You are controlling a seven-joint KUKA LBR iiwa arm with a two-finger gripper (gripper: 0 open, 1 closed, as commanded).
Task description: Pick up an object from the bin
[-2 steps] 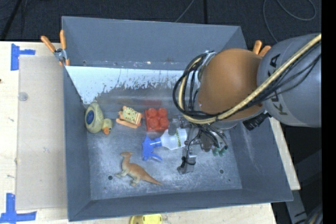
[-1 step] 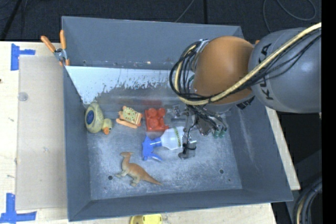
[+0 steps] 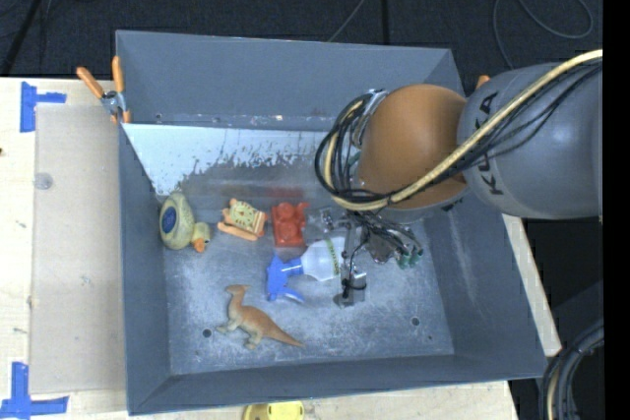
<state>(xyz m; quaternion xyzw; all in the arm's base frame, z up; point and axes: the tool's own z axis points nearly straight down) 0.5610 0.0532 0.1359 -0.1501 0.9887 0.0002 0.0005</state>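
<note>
Down in the grey metal bin, the gripper hangs just beside a blue-and-clear plastic toy at its nine o'clock. Whether the claw is clenched or released cannot be told. A tan plastic dinosaur lies toward eight o'clock and a red block toward eleven.

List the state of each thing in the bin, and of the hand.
hand: down in the bin, by the blue and clear toy.
blue and clear toy: lying on the floor.
brown dinosaur: on its side, alone.
red block: resting, untouched.
duck toy: lying, untouched.
</note>
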